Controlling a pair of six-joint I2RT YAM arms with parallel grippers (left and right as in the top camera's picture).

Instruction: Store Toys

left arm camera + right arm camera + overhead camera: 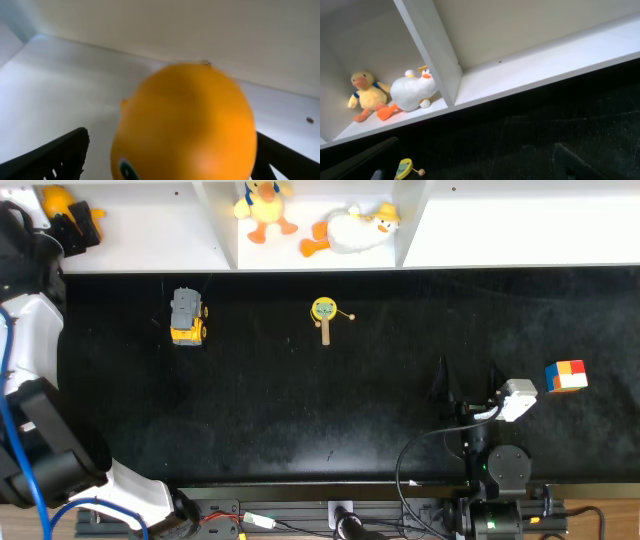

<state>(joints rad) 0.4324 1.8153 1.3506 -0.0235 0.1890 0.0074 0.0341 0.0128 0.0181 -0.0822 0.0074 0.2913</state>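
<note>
A white shelf unit (500,240) with upright dividers runs along the far edge of a black table (300,410). The left gripper (72,225) is inside the shelf's left compartment, right at an orange, rounded toy (185,120) that lies in that compartment, close against the wrist camera. The gripper is open, not clamped on this toy. The right gripper (466,378) hangs over the table near the right arm's base, spread wide with nothing in it.

In the middle compartment a white goose plush (352,230) lies just beside a yellow duck plush (265,208). Three toys are out on the table. A yellow and grey truck (187,315) stands at the left. A multicoloured cube (566,375) sits at the right, near the right gripper. A small yellow rattle drum on a stick (325,315) lies between them, towards the shelf.

The task looks roughly half done. Two plush toys are stored and the orange toy is at its compartment. The truck, cube and rattle drum are not yet picked up.
</note>
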